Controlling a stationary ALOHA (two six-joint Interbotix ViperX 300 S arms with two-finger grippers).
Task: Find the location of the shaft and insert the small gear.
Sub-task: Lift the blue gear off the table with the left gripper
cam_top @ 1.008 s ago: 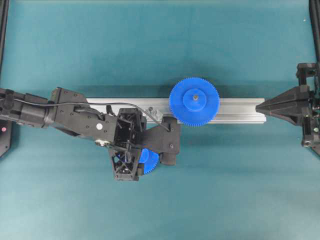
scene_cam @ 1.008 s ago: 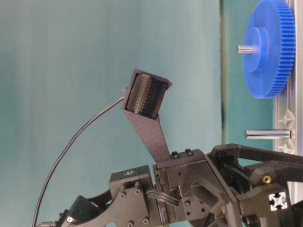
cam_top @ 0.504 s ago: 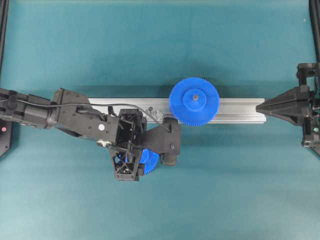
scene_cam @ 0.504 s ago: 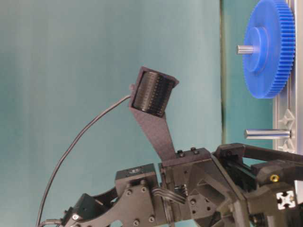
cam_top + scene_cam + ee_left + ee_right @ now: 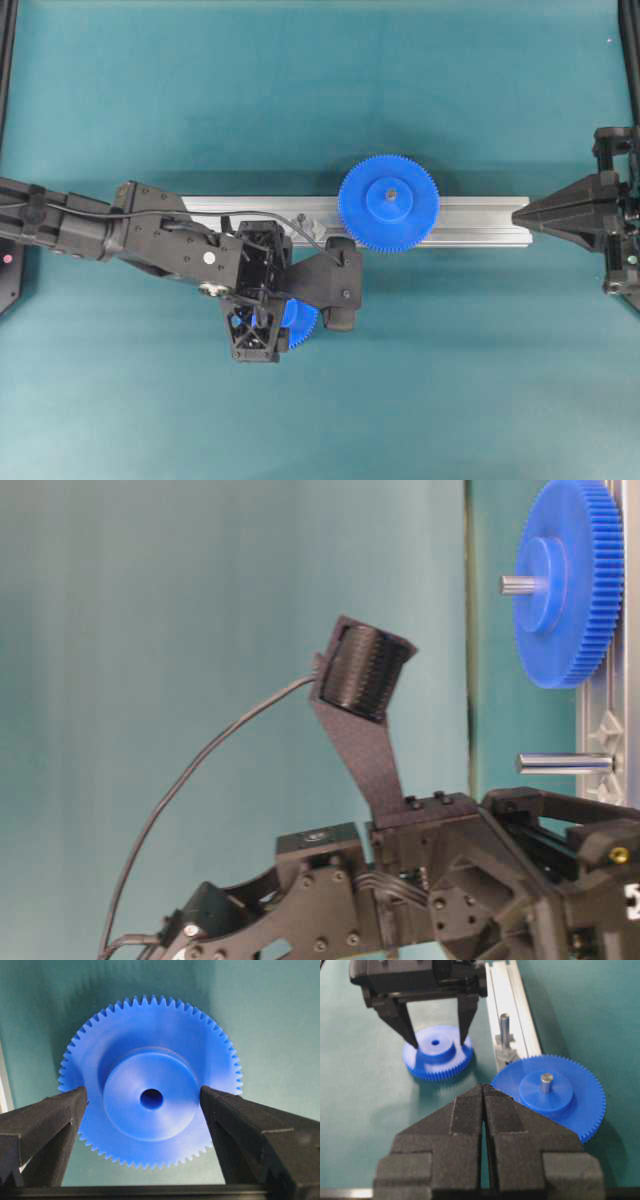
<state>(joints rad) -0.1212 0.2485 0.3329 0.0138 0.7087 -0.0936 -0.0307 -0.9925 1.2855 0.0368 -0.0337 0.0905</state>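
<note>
on the teal table, just near of the aluminium rail, the small gear lies flat, hub up, with the left gripper poised over it, jaws wide apart, fingertips either side of the hub. the shaft stands upright on the rail, left of the large gear. at far right the right gripper rests with jaws together.

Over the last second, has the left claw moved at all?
Yes. In the table-level view, the left claw's black camera mount has shifted right, toward the large gear.
</note>
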